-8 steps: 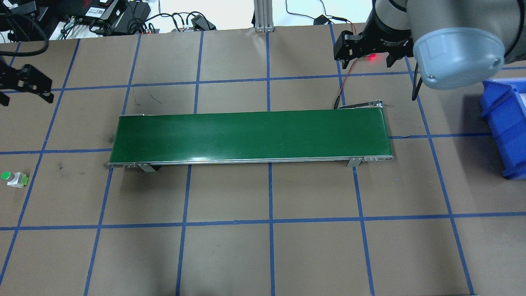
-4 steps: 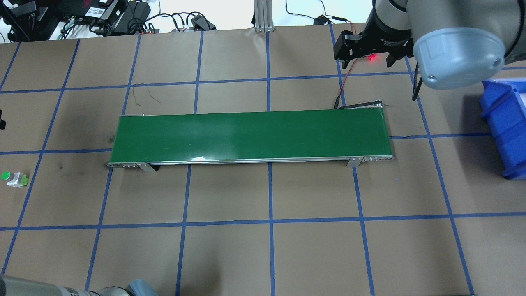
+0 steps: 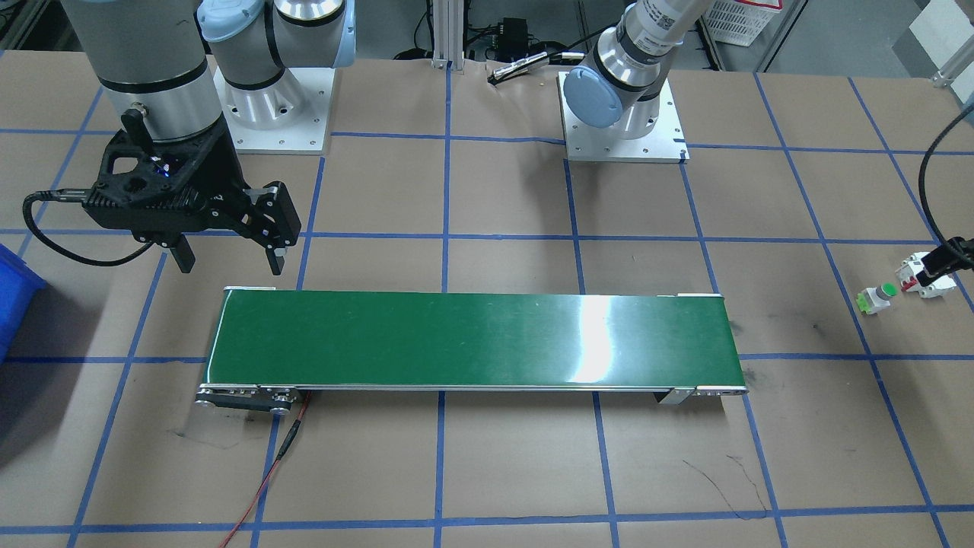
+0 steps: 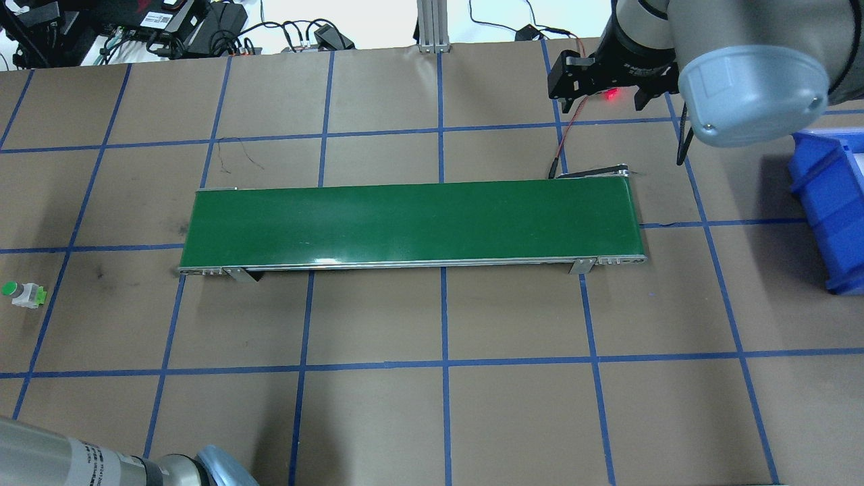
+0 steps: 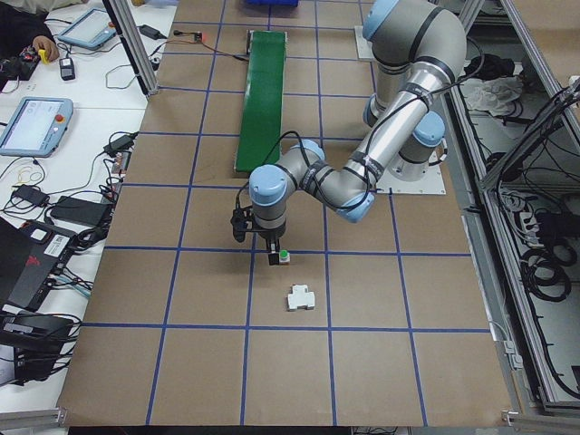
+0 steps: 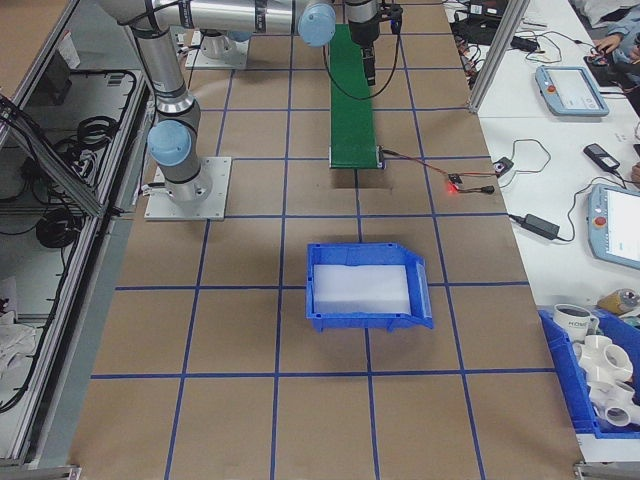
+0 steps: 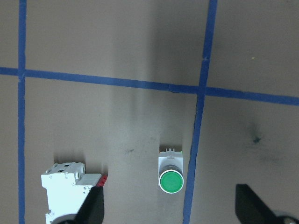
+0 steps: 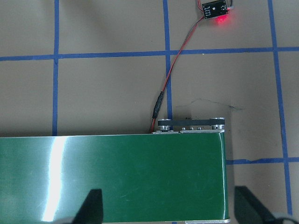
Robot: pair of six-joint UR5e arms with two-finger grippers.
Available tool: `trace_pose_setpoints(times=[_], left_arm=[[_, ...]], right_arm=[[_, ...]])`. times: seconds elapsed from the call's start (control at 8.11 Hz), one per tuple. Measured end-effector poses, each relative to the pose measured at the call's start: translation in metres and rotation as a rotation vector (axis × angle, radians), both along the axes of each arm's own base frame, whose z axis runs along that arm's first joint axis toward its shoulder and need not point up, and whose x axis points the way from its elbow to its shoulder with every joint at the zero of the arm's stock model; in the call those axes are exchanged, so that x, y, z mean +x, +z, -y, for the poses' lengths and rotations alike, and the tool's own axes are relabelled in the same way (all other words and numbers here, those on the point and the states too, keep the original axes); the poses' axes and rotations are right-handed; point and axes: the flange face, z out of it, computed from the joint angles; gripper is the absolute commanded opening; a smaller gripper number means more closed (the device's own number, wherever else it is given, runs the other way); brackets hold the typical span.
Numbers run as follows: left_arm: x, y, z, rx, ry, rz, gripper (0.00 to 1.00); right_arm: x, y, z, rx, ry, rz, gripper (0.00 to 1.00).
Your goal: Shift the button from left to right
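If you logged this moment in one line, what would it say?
left end effector: open, above button | right end effector: open, idle by belt | button: on table, not gripped

Left tool (image 7: 170, 205) gone from overhead view's left edge (now over button (image 7: 171, 176)); left arm (image 4: 101, 466) entering bottom-left.

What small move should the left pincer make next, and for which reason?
Probably descend straight onto the button. The left pincer is open, the green cap sits between its fingers in the wrist view, and the white part lies just outside one finger, so drifting sideways risks catching it.
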Motion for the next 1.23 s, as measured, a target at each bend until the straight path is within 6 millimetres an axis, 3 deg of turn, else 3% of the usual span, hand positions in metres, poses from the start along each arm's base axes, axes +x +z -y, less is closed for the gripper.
trace_pose_setpoints(times=[1.11, 1.23], left_arm=[[0.011, -0.104, 0.006, 0.101, 0.086, -0.132, 0.98], [0.011, -0.111, 0.006, 0.108, 0.097, -0.139, 0.79]], right_arm=[[0.000, -0.003, -0.001, 0.008, 0.000, 0.000, 1.00], [0.000, -0.004, -0.001, 0.008, 0.000, 0.000, 1.00]])
